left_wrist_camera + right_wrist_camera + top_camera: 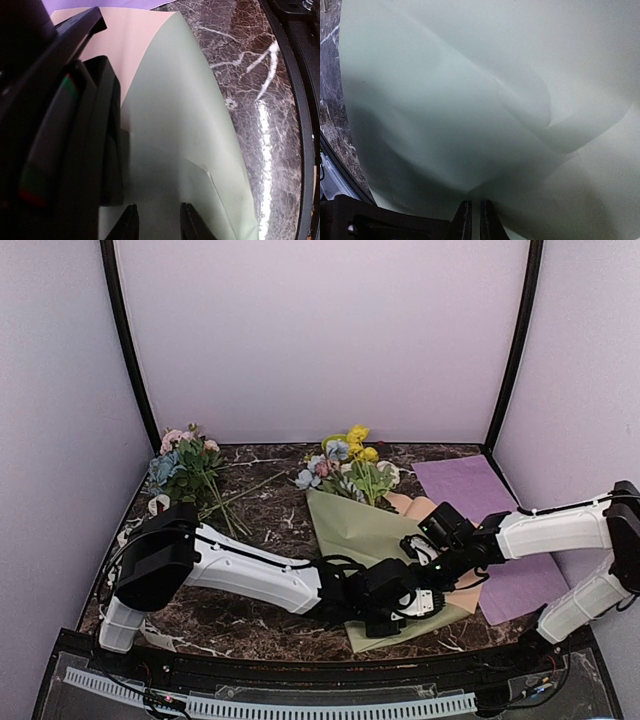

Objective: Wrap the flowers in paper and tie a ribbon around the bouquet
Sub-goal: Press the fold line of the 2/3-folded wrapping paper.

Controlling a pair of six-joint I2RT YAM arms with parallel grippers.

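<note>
The bouquet lies along the table's middle: a cone of sage-green paper [355, 530] with yellow, blue and pink flowers [348, 462] at its far, wide end. A peach sheet [415, 505] shows under its right edge. My left gripper [405, 608] is low over the cone's near, narrow end. In the left wrist view it [161, 222] is open, with green paper [185, 125] beyond the tips. My right gripper [420, 558] comes in from the right and is shut on a puckered fold of green paper [470, 100] at its tips [475, 220]. A cream ribbon [157, 505] curls at the far left.
A loose leafy cluster of pink and blue blooms [185, 465] lies at the back left. A flat purple sheet [480, 510] lies to the right, under the right arm. The dark marble table [270, 520] is walled on three sides. The right arm's black wrist [75, 125] crowds my left gripper.
</note>
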